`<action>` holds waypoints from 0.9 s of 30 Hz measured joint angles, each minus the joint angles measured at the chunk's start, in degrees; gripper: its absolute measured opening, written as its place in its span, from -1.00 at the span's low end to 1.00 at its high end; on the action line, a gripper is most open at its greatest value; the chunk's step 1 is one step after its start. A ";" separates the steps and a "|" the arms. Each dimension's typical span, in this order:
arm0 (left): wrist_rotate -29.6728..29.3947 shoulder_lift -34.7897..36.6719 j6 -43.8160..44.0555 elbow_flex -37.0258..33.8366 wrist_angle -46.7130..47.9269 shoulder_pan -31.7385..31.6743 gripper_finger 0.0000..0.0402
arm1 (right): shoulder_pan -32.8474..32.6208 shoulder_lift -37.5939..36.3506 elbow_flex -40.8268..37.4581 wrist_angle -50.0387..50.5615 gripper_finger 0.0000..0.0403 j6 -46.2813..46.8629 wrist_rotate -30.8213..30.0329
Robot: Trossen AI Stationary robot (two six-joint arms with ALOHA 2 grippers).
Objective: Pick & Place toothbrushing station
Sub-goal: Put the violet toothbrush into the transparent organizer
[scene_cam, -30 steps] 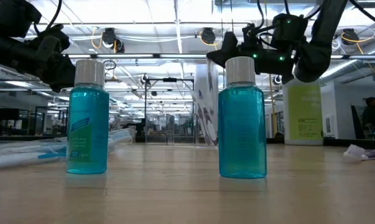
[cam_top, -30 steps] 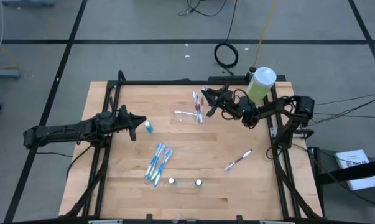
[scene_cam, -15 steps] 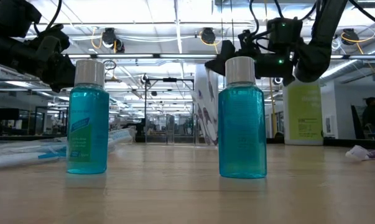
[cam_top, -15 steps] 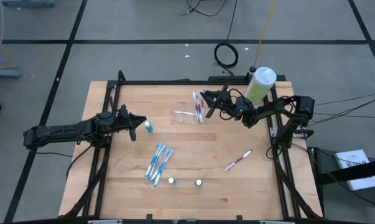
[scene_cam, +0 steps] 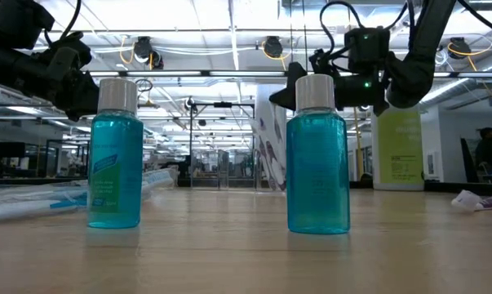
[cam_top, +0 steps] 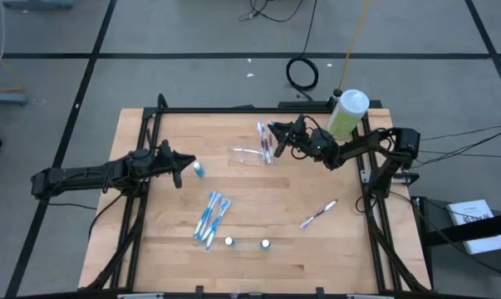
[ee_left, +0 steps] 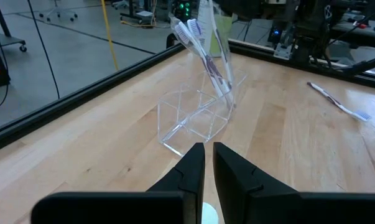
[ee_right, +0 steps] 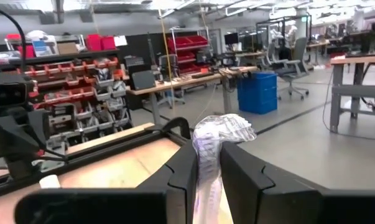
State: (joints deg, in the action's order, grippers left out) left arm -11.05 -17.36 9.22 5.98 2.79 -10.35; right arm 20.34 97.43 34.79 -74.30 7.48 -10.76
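The toothbrushing station, a small see-through tray [cam_top: 247, 155] [ee_left: 190, 118], lies on the wooden table's far middle. A clear-wrapped pack of white-and-purple toothbrushes [ee_left: 206, 56] [scene_cam: 266, 147] stands steeply at the tray's right end. My right gripper [cam_top: 277, 139] [ee_right: 207, 149] [scene_cam: 286, 88] is shut on this pack. My left gripper [cam_top: 186, 167] [ee_left: 209, 146] hovers shut at the table's left, pointing at the tray. A small blue bottle [cam_top: 198, 169] stands just in front of its fingers, apart from them as far as I can see. My right gripper pinches the pack's upper part [ee_right: 207, 165] between its two fingers, coming about level from the table's right. The crinkled top of the wrapper [ee_right: 224, 127] sticks out past the fingertips. The pack stands steeply, its lower end [ee_left: 229, 102] down at the tray.
A green bottle with a white cap [cam_top: 347, 111] stands at the far right corner. Several blue toothbrushes [cam_top: 210, 218] lie left of centre. Two small teal bottles [cam_top: 229, 242] [cam_top: 265, 243] stand near the front edge. One purple toothbrush [cam_top: 318, 213] lies at the right.
My right gripper has sunk a little and tipped at the wrist, keeping its hold on the toothbrush pack. The pack's top has come lower while its foot stays by the tray.
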 joint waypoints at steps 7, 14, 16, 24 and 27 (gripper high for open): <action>0.00 0.00 -0.01 0.02 0.00 -0.01 -0.81 | 0.00 0.00 -0.02 1.79 -0.72 0.79 -0.01; -0.01 0.00 0.00 0.01 0.00 -0.02 -0.81 | -0.07 -0.02 -0.02 4.20 -0.72 0.51 -1.33; 0.00 0.00 -0.01 0.00 0.00 0.00 -0.81 | -0.26 -0.02 -0.02 5.72 -0.72 0.70 -1.32; 0.00 -0.01 0.01 0.00 0.00 0.00 -0.81 | -0.68 -0.07 -0.02 9.71 -0.72 0.17 -1.50; 0.00 -0.01 0.01 0.02 0.00 0.00 -0.81 | -0.70 -0.07 -0.02 9.88 -0.72 -0.48 -1.45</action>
State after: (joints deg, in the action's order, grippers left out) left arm -11.05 -17.36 9.23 6.00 2.79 -10.35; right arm 19.64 97.36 34.76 -64.42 7.00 -12.21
